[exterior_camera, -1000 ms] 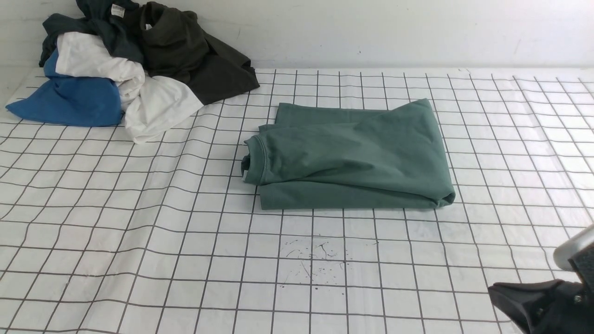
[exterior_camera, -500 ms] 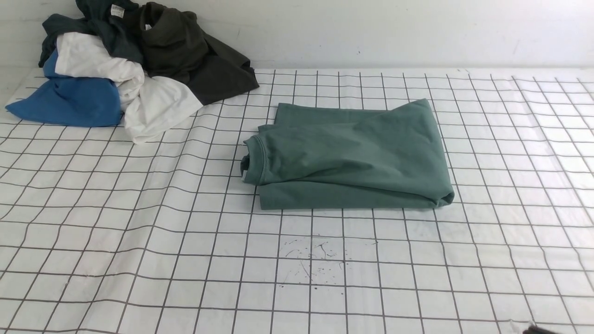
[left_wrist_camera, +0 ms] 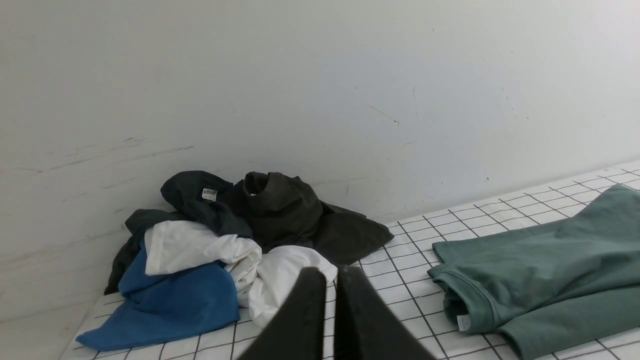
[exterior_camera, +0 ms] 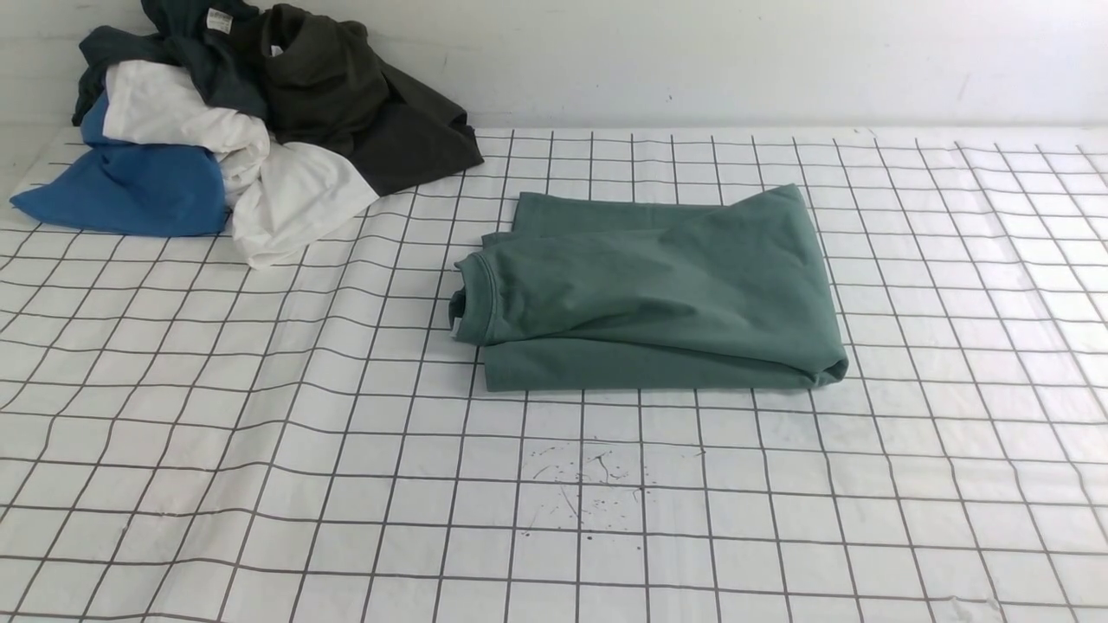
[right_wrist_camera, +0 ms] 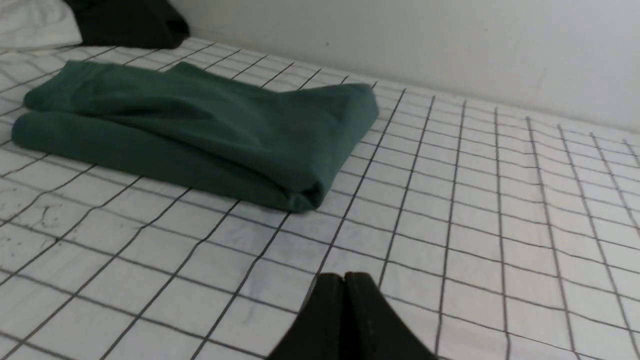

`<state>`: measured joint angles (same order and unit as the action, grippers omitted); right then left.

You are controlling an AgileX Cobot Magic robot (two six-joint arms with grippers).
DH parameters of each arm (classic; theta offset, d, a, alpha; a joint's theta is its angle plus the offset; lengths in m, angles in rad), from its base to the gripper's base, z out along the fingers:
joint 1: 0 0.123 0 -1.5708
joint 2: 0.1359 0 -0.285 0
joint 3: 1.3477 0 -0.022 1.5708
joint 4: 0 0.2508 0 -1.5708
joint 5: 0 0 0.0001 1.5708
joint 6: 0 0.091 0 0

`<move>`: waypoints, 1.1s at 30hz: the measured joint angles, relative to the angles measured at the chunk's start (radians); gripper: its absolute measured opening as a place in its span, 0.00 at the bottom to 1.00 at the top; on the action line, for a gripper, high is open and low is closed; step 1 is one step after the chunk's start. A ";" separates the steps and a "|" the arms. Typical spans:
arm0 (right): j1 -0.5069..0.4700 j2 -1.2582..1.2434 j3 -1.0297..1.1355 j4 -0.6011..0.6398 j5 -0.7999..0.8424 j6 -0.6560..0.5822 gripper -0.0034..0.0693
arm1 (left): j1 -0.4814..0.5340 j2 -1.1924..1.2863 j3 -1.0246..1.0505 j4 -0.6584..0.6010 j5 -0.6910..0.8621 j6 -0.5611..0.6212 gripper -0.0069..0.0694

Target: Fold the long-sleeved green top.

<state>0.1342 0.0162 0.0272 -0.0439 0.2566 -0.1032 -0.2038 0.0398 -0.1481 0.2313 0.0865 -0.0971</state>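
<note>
The green long-sleeved top [exterior_camera: 658, 294] lies folded into a compact rectangle at the middle of the gridded table, its ribbed neck to the left. It also shows in the left wrist view as the top [left_wrist_camera: 545, 270] and in the right wrist view as the top [right_wrist_camera: 200, 132]. Neither arm appears in the front view. My left gripper [left_wrist_camera: 332, 272] is shut with a thin slit between its fingers, empty, off the cloth. My right gripper [right_wrist_camera: 344, 276] is shut and empty, above bare table short of the top's near corner.
A pile of clothes sits at the far left corner: a bright blue garment [exterior_camera: 130, 186], white cloth [exterior_camera: 286, 199] and a dark olive-black garment [exterior_camera: 363, 112]. The white wall [exterior_camera: 692, 52] runs along the table's back edge. Ink specks [exterior_camera: 589, 484] mark the gridded sheet [exterior_camera: 260, 450].
The right arm, seen at the front view's lower right corner one second ago, has drawn back out of that view. The top has not moved.
</note>
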 joint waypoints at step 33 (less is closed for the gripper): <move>-0.196 -0.026 -0.008 -0.002 0.138 0.013 0.03 | 0.000 0.000 0.000 0.000 0.015 0.000 0.11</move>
<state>-0.0619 -0.0102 0.0194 -0.0459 0.3945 -0.0903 -0.2038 0.0394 -0.1481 0.2313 0.1013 -0.0971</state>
